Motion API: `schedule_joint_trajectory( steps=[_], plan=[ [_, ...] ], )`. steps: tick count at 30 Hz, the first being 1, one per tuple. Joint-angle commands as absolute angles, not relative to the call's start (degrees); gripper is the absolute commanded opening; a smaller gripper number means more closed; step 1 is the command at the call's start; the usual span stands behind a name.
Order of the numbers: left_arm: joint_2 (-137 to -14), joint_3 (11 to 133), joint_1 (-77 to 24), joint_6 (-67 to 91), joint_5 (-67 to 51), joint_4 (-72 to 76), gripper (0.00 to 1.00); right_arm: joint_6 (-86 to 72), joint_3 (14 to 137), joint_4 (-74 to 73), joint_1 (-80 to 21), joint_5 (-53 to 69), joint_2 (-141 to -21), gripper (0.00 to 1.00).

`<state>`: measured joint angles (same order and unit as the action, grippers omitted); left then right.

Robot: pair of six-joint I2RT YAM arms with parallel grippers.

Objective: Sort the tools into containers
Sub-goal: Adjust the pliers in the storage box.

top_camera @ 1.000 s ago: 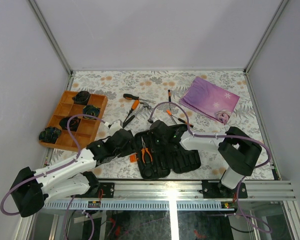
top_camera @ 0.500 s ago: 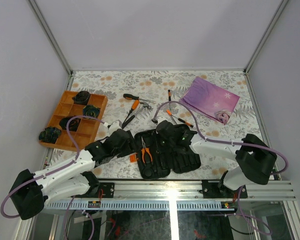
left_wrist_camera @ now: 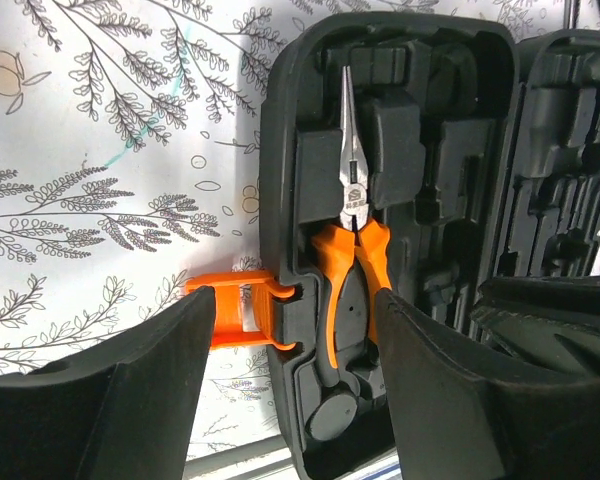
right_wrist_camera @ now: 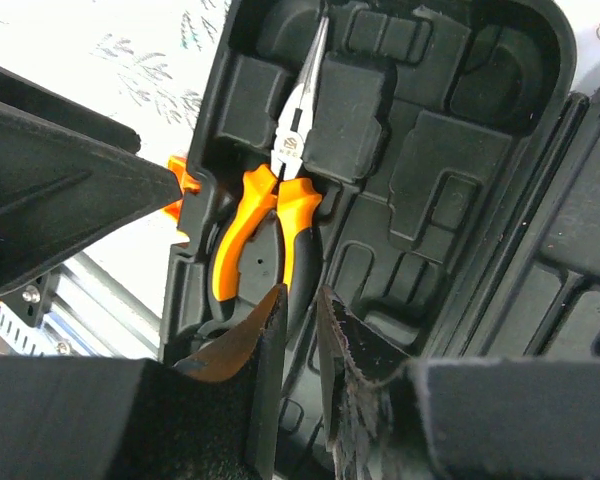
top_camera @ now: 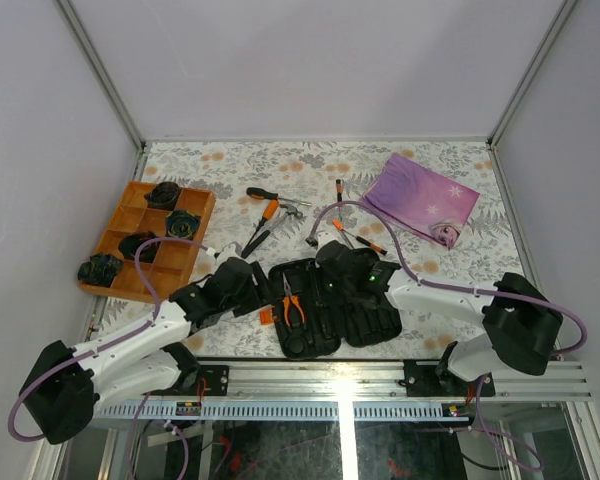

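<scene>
The floral-printed table [top_camera: 180, 160], inside pale walls, carries everything. Well to the left of the open tool case [top_camera: 365, 318] sits an orange tray [top_camera: 130, 215] of black coiled lumps, which is no part of the sorting.

At the case's left edge the left gripper [left_wrist_camera: 295, 305] hangs with its fingers spread wide. They straddle the orange latch [left_wrist_camera: 230, 315] and the handle end of the pliers [left_wrist_camera: 352, 250], which lie seated in a moulded slot in the case's left half. This arm has barely shifted.

Behind the case, screwdrivers [top_camera: 263, 195] and other loose tools lie on the table, unsorted.

The change is on the right. Over the last second the right arm has raised the right gripper [right_wrist_camera: 298, 315] a little above the case. It now hovers just above the pliers' handles, fingers almost together with nothing between them. One tool looks stowed, and I judge the next reach goes behind the case.

Right of that lies a purple cloth [top_camera: 420, 200].
</scene>
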<state>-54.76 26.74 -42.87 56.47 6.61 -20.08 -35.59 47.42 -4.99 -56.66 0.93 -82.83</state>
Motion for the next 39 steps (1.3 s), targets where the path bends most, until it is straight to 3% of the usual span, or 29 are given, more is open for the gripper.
schedule_joint_trajectory(
  steps=[1, 10, 20, 31, 39],
  plan=[
    [-55.9, 25.5, -41.3, 55.1, 2.5, -14.3, 0.63, -33.9, 49.0, -4.8, -57.5, 0.2, -85.5, 0.25],
    [-58.3, 24.6, -40.3, 53.8, 2.0, -13.2, 0.58, -33.8, 49.3, 1.0, -58.4, 6.8, -90.3, 0.20],
    [-62.6, 23.5, -40.4, 51.7, -1.0, -9.4, 0.52, -34.2, 49.9, -0.3, -59.1, 6.0, -92.2, 0.18],
    [-65.0, 23.2, -40.3, 50.3, -3.3, -5.9, 0.54, -35.1, 51.0, -3.0, -59.2, 5.5, -94.2, 0.11],
    [-68.4, 23.7, -40.5, 49.6, -2.1, -7.7, 0.46, -35.4, 51.5, -4.2, -59.1, 5.1, -95.0, 0.08]
  ],
)
